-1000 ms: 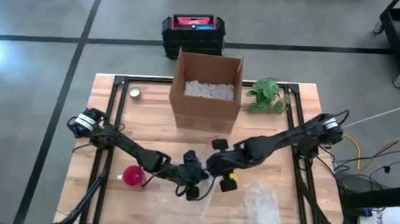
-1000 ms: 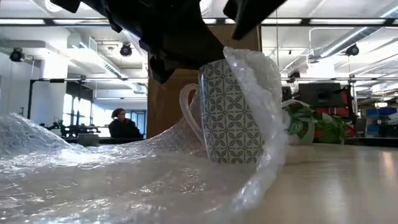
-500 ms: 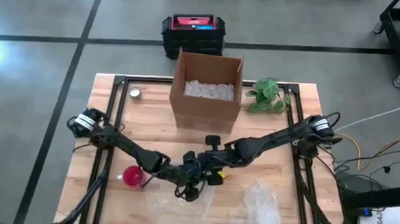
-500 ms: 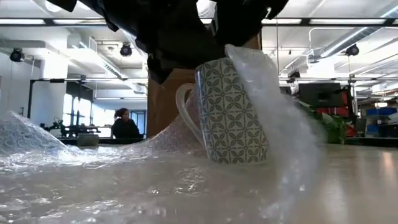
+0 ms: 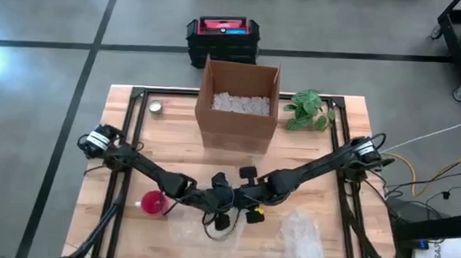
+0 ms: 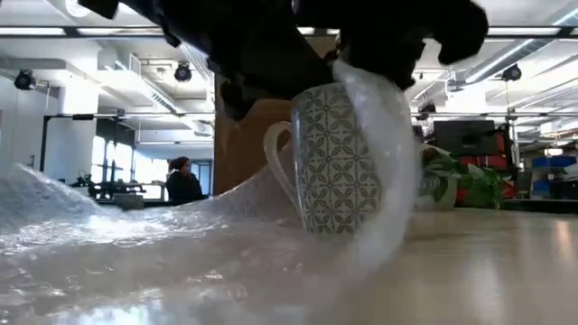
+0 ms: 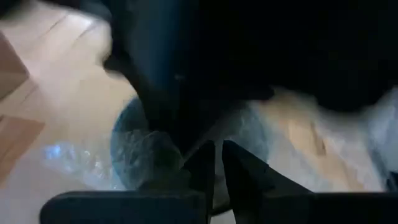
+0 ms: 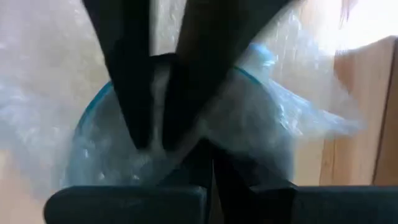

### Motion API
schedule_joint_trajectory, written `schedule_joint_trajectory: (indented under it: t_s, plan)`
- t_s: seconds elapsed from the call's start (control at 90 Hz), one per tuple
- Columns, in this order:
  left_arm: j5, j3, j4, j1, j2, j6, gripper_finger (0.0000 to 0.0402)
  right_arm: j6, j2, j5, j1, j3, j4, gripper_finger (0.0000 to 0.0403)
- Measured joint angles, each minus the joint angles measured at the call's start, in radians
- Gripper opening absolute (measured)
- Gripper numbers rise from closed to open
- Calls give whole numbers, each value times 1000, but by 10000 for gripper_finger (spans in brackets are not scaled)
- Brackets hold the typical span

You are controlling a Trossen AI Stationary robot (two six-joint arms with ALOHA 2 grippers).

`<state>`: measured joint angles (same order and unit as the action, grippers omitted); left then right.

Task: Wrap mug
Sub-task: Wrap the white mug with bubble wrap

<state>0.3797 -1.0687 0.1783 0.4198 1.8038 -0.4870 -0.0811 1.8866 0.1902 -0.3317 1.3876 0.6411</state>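
A mug (image 6: 336,162) with a grey-green leaf pattern stands on a sheet of bubble wrap (image 6: 163,262), near the table's front middle. Its handle (image 6: 278,171) faces left in the low view. A flap of the wrap (image 6: 390,171) rises along the side opposite the handle, up to the rim. My left gripper (image 5: 220,206) and my right gripper (image 5: 247,206) meet right above the mug, both shut. They hide the mug in the high view. My left gripper comes from above, pointing down, at the mug's rim (image 7: 146,146) on the handle side. Its fingers (image 8: 134,106) reach into the mouth. Darkness hides what lies between their ends. The mug stands on the wrap. My right gripper pinches the wrap's flap at its upper edge (image 8: 249,106) from above, over the mug's mouth. The flap runs from the fingers down the mug's outer side (image 6: 397,135) to the table. One layer or several, I cannot tell.
An open cardboard box (image 5: 238,106) with white filling stands behind the mug, and a small green plant (image 5: 309,109) to its right. A red round thing (image 5: 154,204) lies left of the grippers, a small tin (image 5: 156,107) at the far left. More wrap (image 5: 300,237) covers the front right.
My right gripper has gone toward the table's left, over the mug and against the left gripper, taking the wrap's flap with it. The flap, which hung loosely beside the mug, now lies closer along its side. The mug has rocked a little and stayed on the wrap.
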Motion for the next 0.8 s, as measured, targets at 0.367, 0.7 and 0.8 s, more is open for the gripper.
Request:
schedule_joint_trajectory:
  t_s: [0.367,0.7,0.8]
  plan:
    - [-15,4,-74,14,-129,6,20,-26,-3,-7,-4,-31,-13,0]
    - [288,5,-358,-13,-199,-19,20,13,-6,-7,-3,-18,-30,0]
    - [205,9,-357,-83,-163,-20,20,18,-7,-7,-4,-15,-41,0]
